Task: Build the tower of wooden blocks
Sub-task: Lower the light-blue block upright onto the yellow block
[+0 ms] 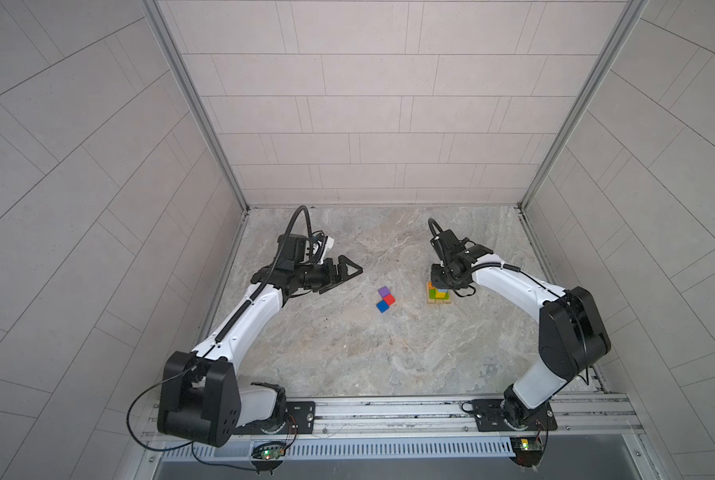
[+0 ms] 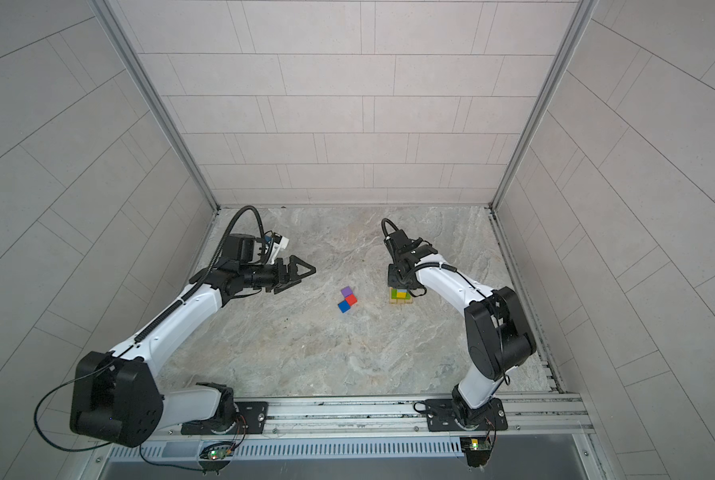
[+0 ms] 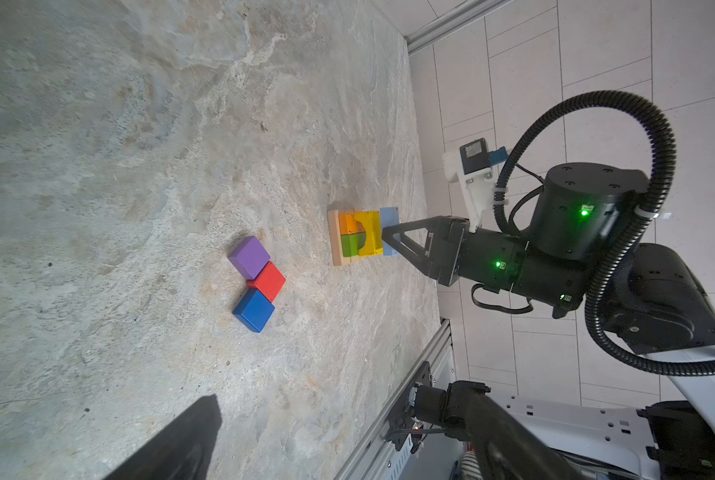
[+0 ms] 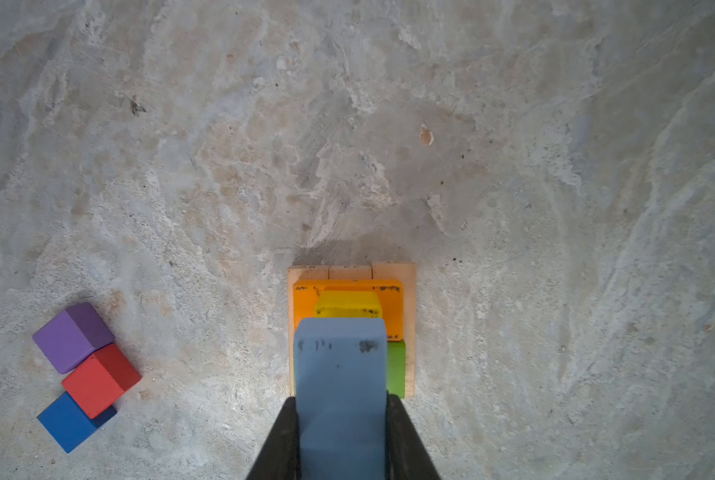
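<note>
Rail (image 1: pixel 389 409) of ribbed aluminium runs along the front edge, both arm bases bolted to it. Beyond it lies the table (image 1: pixel 347 353), matte stone-look grey veined with beige.

First up out on the table are three painted cubes in a diagonal chain: blue cube (image 1: pixel 383 306) nearest, red cube (image 1: pixel 389 299) in the middle, purple cube (image 1: pixel 384 291) farthest. Each touches the next at a corner or edge. The faces are flat and the edges crisp.

Just to their right, apart from them, stands the tower (image 1: pixel 439 296). The right wrist view shows it well. Three tan oblongs (image 4: pixel 349 272) of bare wood lie flat side by side as the base. On them sit an orange block (image 4: pixel 306 303) and a green block (image 4: pixel 396 368), next to each other. A yellow block (image 4: pixel 349 305) rides on top, with dark chips in its paint, and from the left wrist a rounded hollow shows in its side.

Over that, the right gripper (image 4: pixel 342 398) points straight down. Its black fingers are clamped on the long sides of a light-blue block (image 4: pixel 341 361), a scuffed oblong with softened corners. It sits right at the yellow one, though I can't tell whether they touch.

Farther left, the left gripper (image 2: pixel 308 276) hangs level above the table, triangular fingers spread wide and holding nothing, aimed toward the middle.

At the back stands a pale tiled wall (image 1: pixel 368 104).
</note>
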Robot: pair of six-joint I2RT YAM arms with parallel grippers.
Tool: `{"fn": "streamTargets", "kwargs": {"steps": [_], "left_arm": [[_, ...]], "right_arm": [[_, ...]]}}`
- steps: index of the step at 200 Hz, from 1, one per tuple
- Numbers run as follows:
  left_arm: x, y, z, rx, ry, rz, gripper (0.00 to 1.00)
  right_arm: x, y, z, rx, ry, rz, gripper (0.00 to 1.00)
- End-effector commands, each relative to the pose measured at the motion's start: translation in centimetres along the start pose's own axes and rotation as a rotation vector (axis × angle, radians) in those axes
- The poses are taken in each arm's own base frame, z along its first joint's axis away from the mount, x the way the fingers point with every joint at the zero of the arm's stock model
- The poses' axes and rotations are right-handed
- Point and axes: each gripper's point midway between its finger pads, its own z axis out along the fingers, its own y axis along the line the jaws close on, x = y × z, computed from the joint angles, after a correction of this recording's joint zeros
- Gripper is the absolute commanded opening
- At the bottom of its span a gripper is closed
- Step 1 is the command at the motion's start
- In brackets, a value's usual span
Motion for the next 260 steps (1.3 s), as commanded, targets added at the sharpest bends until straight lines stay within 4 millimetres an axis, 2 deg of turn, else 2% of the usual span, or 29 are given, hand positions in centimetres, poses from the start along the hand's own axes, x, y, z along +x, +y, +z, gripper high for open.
{"fn": "streamTargets", "kwargs": {"steps": [1, 128, 260], "left_arm": [[0.15, 0.05, 0.03, -0.001, 0.0, 0.016, 1.0], [0.18, 0.11, 0.08, -0.003, 0.001, 0.014, 1.0], [0.17, 0.17, 0.07, -0.005, 0.001, 0.015, 1.0]], "right_arm": [[0.57, -0.5, 0.79, 0.023, 0.024, 0.013, 0.15], [1.06, -0.72, 1.29, 0.028, 0.038, 0.013, 0.14], [0.55, -0.5, 1.19, 0.018, 0.031, 0.023, 0.15]]}}
